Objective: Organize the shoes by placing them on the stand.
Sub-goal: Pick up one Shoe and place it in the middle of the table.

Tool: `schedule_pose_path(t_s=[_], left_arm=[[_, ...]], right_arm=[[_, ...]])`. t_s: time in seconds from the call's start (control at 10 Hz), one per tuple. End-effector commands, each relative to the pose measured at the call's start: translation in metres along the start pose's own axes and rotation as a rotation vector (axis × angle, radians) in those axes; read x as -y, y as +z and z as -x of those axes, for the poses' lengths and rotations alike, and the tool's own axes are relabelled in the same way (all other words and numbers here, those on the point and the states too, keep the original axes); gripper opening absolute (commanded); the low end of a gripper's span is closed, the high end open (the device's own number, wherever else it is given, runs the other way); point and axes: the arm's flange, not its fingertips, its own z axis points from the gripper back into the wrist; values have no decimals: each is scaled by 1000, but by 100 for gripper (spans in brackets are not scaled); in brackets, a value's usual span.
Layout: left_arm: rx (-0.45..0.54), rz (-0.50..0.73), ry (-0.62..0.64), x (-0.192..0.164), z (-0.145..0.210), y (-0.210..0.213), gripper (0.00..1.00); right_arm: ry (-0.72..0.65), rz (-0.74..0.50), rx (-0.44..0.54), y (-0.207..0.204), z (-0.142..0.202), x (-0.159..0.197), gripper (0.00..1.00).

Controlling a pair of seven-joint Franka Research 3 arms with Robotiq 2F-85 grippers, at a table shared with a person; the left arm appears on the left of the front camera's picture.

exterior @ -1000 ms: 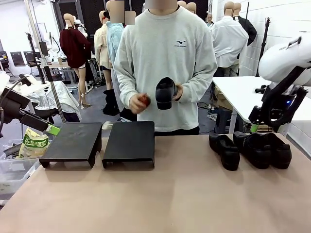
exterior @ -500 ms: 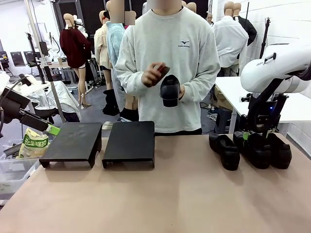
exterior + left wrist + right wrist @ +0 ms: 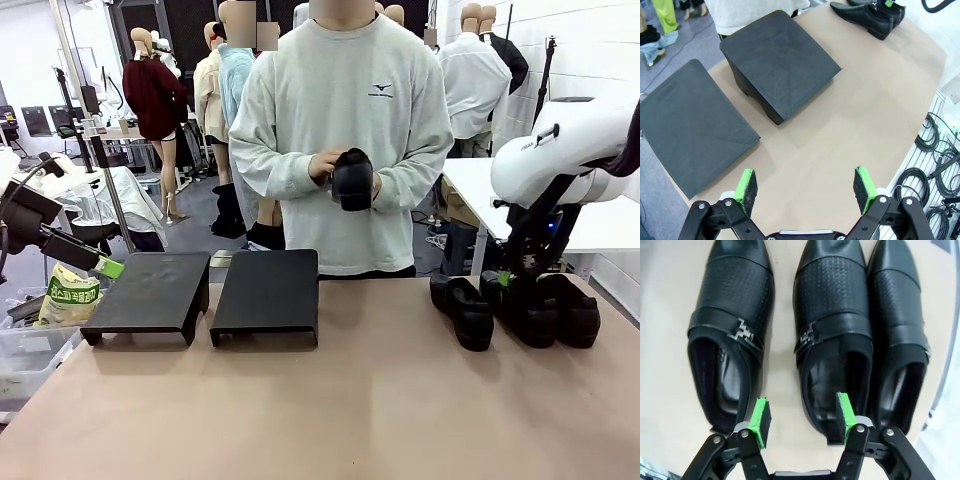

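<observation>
Three black shoes lie side by side at the table's right: the left shoe (image 3: 463, 311) (image 3: 730, 335), the middle shoe (image 3: 525, 310) (image 3: 832, 330) and the right shoe (image 3: 576, 312) (image 3: 900, 335). My right gripper (image 3: 505, 279) (image 3: 802, 418) hangs open just above the middle shoe's heel end, one pad between the left and middle shoes, the other over the middle shoe's opening. The person holds a fourth black shoe (image 3: 352, 178) in both hands at chest height. Two black stands (image 3: 150, 292) (image 3: 268, 293) sit at the table's far left. My left gripper (image 3: 105, 266) (image 3: 805, 186) is open, off the left edge.
The table (image 3: 360, 410) is bare in the middle and front. In the left wrist view the stands (image 3: 780, 60) (image 3: 690, 130) lie ahead and the shoes (image 3: 865, 17) far off. Cables (image 3: 935, 165) hang beside the table edge. A clear bin (image 3: 20, 350) stands at left.
My right arm has swung in and come down over the three shoes. The person has lifted the held shoe and now has both hands on it. My left arm is unmoved.
</observation>
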Motion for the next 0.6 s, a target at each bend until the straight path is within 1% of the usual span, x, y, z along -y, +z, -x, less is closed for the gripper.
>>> schedule_pose_path(t_s=[0.0,0.5], left_arm=[[9,17,-14,-3,2,0,100],[9,17,-14,-3,2,0,100]], right_arm=[[-18,40,4,-21,-12,2,67],[-57,37,-51,-52,-13,9,67]])
